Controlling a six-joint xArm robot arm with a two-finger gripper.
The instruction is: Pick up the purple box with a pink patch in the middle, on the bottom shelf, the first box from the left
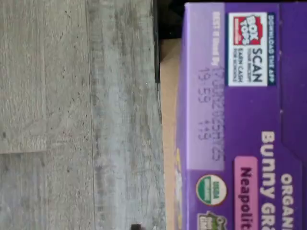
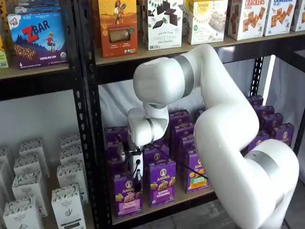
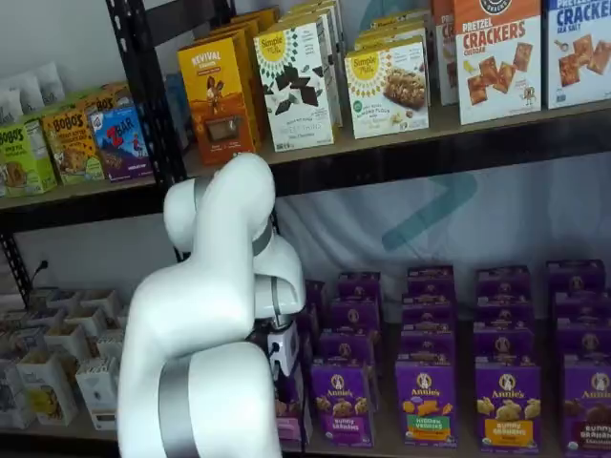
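The purple box [image 2: 127,196] stands upright at the left end of the bottom shelf [image 2: 167,202], its pink patch low on the front. The gripper [image 2: 137,180] hangs right over the box's top, and its black fingers reach down at the upper front edge. No gap between the fingers shows, nor a clear grip. In a shelf view the white arm hides most of the box [image 3: 294,418] below the gripper [image 3: 284,378]. The wrist view shows the box's purple top [image 1: 240,120] close up, with a pink label and a date stamp. Only a dark fingertip appears at the bottom edge of that view.
More purple cartons fill the bottom shelf: a Bunny Grahams carton [image 2: 162,185] right beside the box and one with a green and orange patch [image 2: 194,174]. A black rack upright [image 2: 93,143] stands just left. White cartons [image 2: 66,200] fill the left bay. The grey plank floor [image 1: 72,115] lies below.
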